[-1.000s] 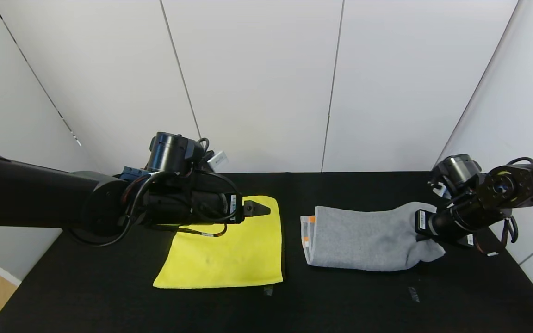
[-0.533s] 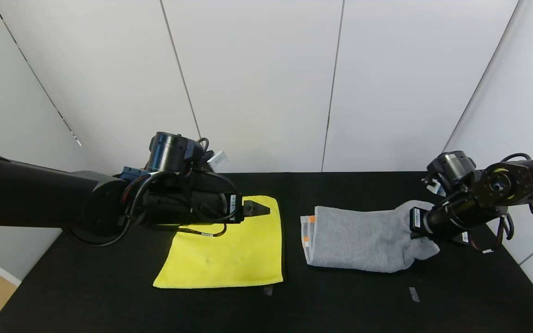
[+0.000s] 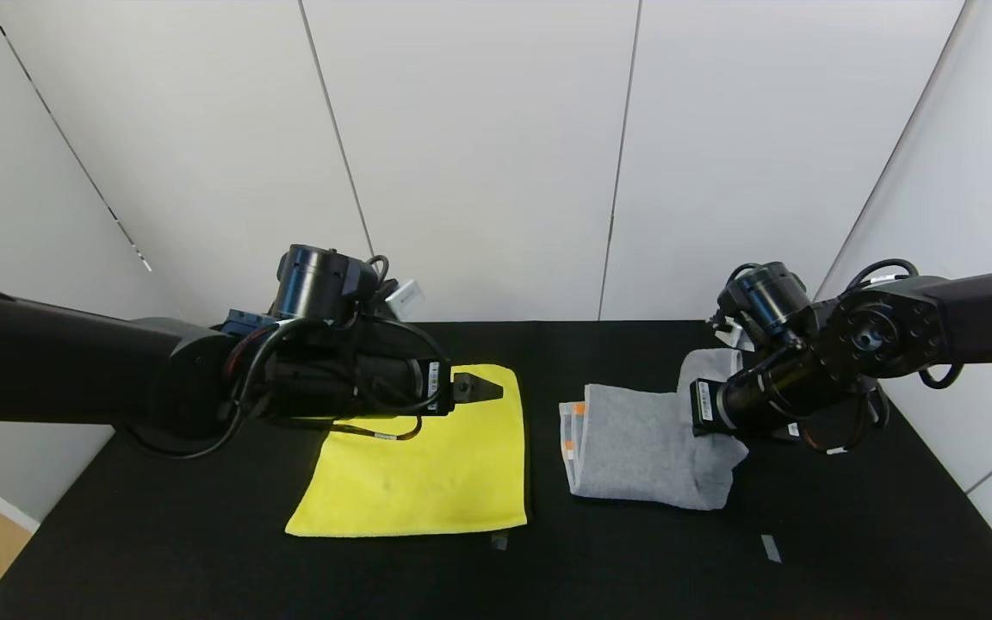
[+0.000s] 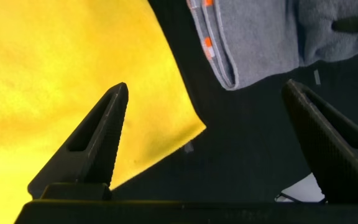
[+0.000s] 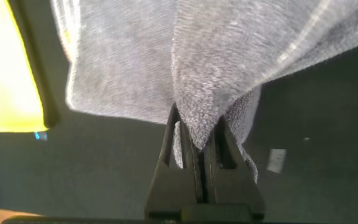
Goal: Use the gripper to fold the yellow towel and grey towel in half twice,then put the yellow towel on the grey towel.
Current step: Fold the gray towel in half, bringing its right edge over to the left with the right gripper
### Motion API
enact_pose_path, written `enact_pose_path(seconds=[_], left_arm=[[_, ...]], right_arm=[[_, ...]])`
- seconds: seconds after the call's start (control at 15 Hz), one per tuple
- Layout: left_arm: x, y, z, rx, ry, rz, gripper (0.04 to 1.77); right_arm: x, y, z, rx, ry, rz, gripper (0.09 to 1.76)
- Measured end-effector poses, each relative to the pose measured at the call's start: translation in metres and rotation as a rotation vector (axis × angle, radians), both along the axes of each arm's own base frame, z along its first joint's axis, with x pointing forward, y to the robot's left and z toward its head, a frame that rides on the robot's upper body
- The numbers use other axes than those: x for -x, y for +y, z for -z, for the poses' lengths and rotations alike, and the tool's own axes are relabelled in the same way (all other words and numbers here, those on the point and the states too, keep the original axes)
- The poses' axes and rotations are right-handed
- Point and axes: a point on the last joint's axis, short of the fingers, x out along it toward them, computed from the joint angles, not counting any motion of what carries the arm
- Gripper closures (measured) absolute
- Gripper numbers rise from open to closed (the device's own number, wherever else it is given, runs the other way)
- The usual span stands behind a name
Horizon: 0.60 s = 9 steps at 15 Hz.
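Observation:
The yellow towel (image 3: 427,469) lies flat on the black table, left of centre; it also fills part of the left wrist view (image 4: 48,68). My left gripper (image 3: 483,389) hovers over its far right corner, open and empty, fingers (image 4: 89,146) wide apart. The grey towel (image 3: 634,443) lies right of centre, orange patches at its left end (image 4: 241,37). My right gripper (image 3: 692,413) is shut on the grey towel's right end, lifting that end over the rest. The pinched cloth (image 5: 207,118) bunches between the closed jaws.
The black table (image 3: 203,551) carries small tape marks (image 3: 770,548) near the front right and below the yellow towel (image 3: 499,540). White wall panels stand behind. A wooden floor shows at the lower left.
My right gripper has carried the grey towel's right end up and leftward, doubling the towel over itself. The left arm and the yellow towel have stayed still.

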Motion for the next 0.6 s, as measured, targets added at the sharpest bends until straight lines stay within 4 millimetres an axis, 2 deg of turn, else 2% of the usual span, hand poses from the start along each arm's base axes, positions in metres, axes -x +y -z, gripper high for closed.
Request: enact_pose_path(seconds=[0.6], left_arm=[[0.002,0.0,-0.003,0.003,-0.009,0.0,0.09]], right_arm=[[0.002,0.018,0.002,0.001,-0.003,-0.044,1.71]])
